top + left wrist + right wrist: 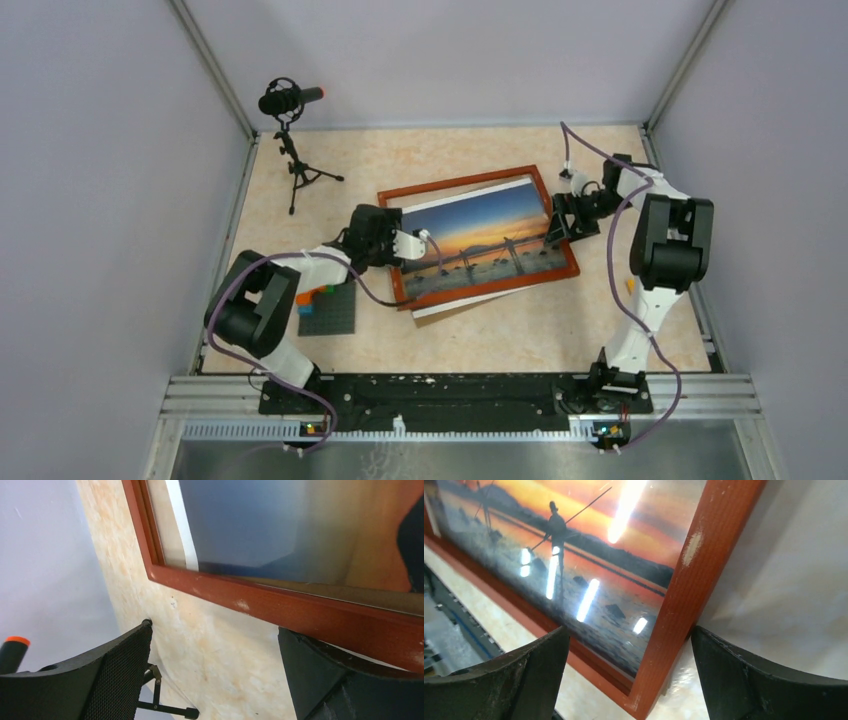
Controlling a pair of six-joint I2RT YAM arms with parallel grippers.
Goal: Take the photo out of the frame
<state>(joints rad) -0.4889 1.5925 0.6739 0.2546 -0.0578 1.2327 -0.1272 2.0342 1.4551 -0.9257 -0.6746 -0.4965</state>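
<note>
Your speckled beige tabletop (480, 340) holds the big red-brown wooden frame (679, 595), turned a bit crooked. The shiny sunset photo (485, 235) sits inside it. A flat white and brown edge (450, 310) pokes out under the near side; you cannot tell what it is. Your left gripper (215, 630) is spread wide at the frame's left side, with one finger tucked under. Your right gripper (629, 630) is spread wide around the right side, squeezing nothing.

Red-brown frame (300, 611) corner over beige table (210, 655), hand (215, 630) spread wide, one finger (340, 690) beneath
</note>
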